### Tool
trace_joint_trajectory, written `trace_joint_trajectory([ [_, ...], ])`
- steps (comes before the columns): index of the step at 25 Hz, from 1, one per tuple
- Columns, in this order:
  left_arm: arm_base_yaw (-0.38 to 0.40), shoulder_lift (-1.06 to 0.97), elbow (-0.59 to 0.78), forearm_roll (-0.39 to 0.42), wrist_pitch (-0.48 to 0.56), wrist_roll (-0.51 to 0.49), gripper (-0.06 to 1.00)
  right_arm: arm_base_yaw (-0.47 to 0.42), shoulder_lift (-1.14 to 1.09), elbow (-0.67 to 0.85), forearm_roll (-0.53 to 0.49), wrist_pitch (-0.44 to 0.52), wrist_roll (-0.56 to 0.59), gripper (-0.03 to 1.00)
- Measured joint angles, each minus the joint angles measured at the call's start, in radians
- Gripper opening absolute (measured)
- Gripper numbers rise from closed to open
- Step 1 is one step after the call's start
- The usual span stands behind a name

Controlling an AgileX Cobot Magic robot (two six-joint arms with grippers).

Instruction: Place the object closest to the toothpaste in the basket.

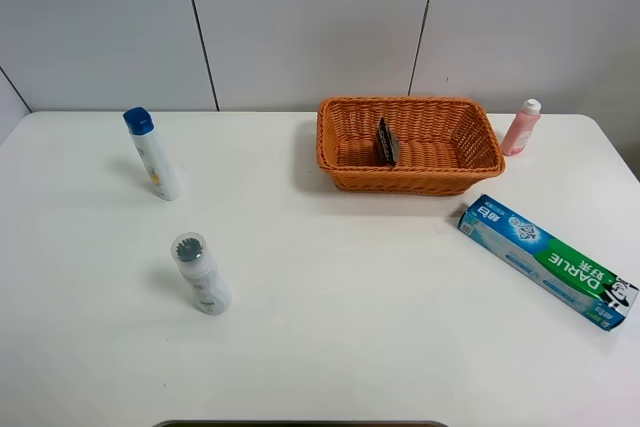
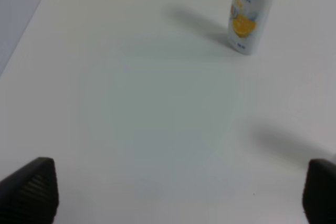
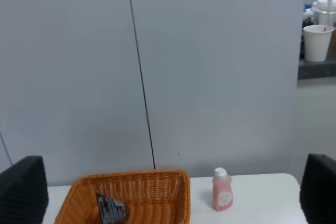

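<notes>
Both grippers stand spread wide, holding nothing, unseen from the high camera.

The pink bottle [image 1: 521, 127] stands beside the basket [image 1: 408, 179], near the toothpaste [image 1: 546, 260]; a dark, indistinct packet [image 1: 387, 142] lies inside.

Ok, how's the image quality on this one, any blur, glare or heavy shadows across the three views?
Exterior high: sharp and evenly lit; soft shadows fall left of the blue-capped bottle and the grey-capped bottle; no glare. Left wrist: noticeably soft, the bottle's label is blurred and the left gripper fingertips are out of focus. Right wrist: basket and pink bottle fairly clear, fingertips dark and blurred at the corners.
</notes>
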Motion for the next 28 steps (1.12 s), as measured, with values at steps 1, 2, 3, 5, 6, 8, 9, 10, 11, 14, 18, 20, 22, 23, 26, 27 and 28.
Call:
trace_joint_trajectory([
  [1, 0.000, 0.000, 0.000, 0.000, 0.000, 0.000, 0.94, -0.003, -0.010, 0.034, 0.000, -0.002, 0.002, 0.99],
  [2, 0.000, 0.000, 0.000, 0.000, 0.000, 0.000, 0.94, -0.005, -0.024, 0.071, 0.001, -0.002, 0.002, 0.99],
  [3, 0.000, 0.000, 0.000, 0.000, 0.000, 0.000, 0.94, -0.009, -0.039, 0.121, 0.001, -0.002, 0.002, 0.99],
  [5, 0.000, 0.000, 0.000, 0.000, 0.000, 0.000, 0.94, -0.015, -0.066, 0.224, 0.000, 0.000, 0.002, 0.99],
  [6, 0.000, 0.000, 0.000, 0.000, 0.000, 0.000, 0.94, -0.021, -0.079, 0.282, 0.000, 0.000, 0.002, 0.99],
  [8, 0.000, 0.000, 0.000, -0.001, 0.000, 0.000, 0.94, -0.030, -0.101, 0.401, -0.002, 0.001, 0.002, 0.99],
  [9, 0.000, 0.000, 0.000, -0.001, 0.000, 0.000, 0.94, -0.034, -0.114, 0.448, -0.002, 0.001, 0.001, 0.99],
  [10, 0.000, 0.000, 0.000, -0.001, 0.000, 0.000, 0.94, -0.035, -0.130, 0.503, -0.003, 0.001, 0.001, 0.99],
  [11, 0.000, 0.000, 0.000, -0.001, 0.000, 0.000, 0.94, -0.037, -0.148, 0.555, -0.008, 0.001, 0.001, 0.99],
  [14, 0.000, 0.000, 0.000, -0.001, 0.000, 0.000, 0.94, -0.037, -0.206, 0.686, -0.023, -0.010, 0.001, 0.99],
  [18, 0.000, 0.000, 0.000, -0.001, 0.000, 0.000, 0.94, -0.037, -0.237, 0.796, -0.026, -0.053, 0.001, 0.99],
  [20, 0.000, 0.000, 0.000, -0.001, 0.000, 0.000, 0.94, -0.037, -0.237, 0.827, -0.026, -0.067, 0.001, 0.99],
  [22, 0.000, 0.000, 0.000, 0.000, 0.000, 0.000, 0.94, -0.037, -0.237, 0.842, -0.026, -0.098, 0.001, 0.99],
  [23, 0.000, 0.000, 0.000, 0.000, 0.000, 0.000, 0.94, -0.037, -0.237, 0.845, -0.027, -0.114, 0.001, 0.99],
  [26, 0.000, 0.000, 0.000, 0.000, 0.000, 0.000, 0.94, -0.037, -0.237, 0.865, -0.031, -0.139, -0.002, 0.99],
  [27, 0.000, 0.000, 0.000, 0.000, 0.000, 0.000, 0.94, -0.037, -0.237, 0.866, -0.031, -0.139, -0.004, 0.99],
  [28, 0.000, 0.000, 0.000, 0.000, 0.000, 0.000, 0.94, -0.037, -0.237, 0.866, -0.031, -0.139, -0.013, 0.99],
])
